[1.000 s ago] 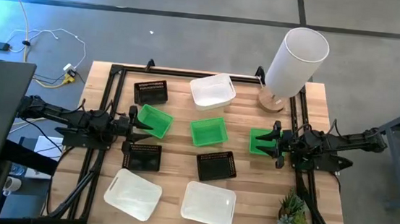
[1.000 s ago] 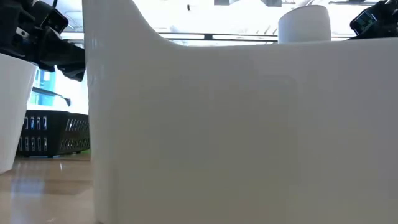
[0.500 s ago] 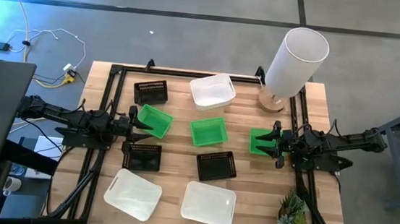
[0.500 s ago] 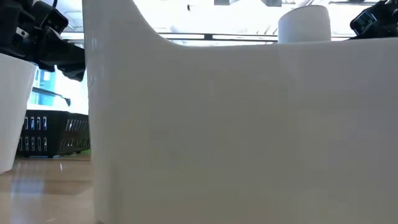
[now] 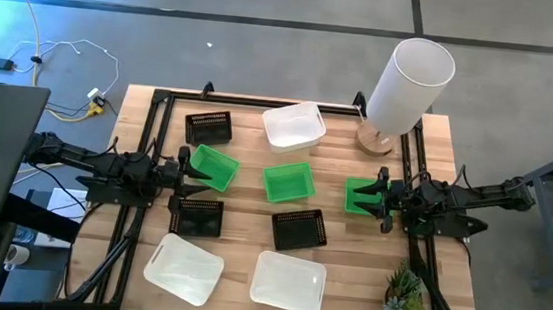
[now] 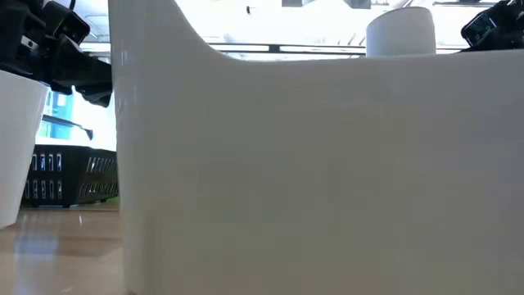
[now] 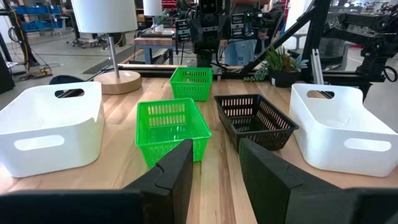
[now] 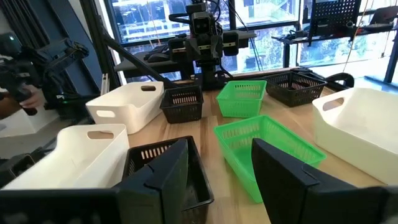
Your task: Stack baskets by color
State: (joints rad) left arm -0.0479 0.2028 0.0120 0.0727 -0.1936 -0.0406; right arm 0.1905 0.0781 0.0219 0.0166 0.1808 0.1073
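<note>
Nine baskets lie spread over the wooden table (image 5: 337, 271), none yet stacked on another. In the high view the three green ones sit in a row across the middle: the left green basket (image 5: 214, 166) just ahead of the left gripper (image 5: 187, 168), the middle green basket (image 5: 288, 182) at the table's centre, and the right green basket (image 5: 359, 194) right at the right gripper (image 5: 381, 197). Black mesh baskets rest at the far left (image 5: 209, 126), the near left (image 5: 197, 216) and near the centre (image 5: 299, 229); white baskets sit at the far centre (image 5: 294, 125), the near left (image 5: 184, 268) and the near centre (image 5: 289, 282). A tall white cylinder (image 5: 409, 81) stands at the far right and a small plant (image 5: 404, 292) at the near right. Both wrist views show each gripper's two dark fingers parted with a clear gap and nothing between them; both are empty and hang low over the table. The baskets look light, thin-walled and stiff, though the slotted green and black walls would likely flex if squeezed hard. The smooth plastic may slip, so a sensible hold is a pinch over one rim wall, one finger inside and one outside, or on the cut-out handles of the white ones. Being light, they could slide away if nudged
</note>
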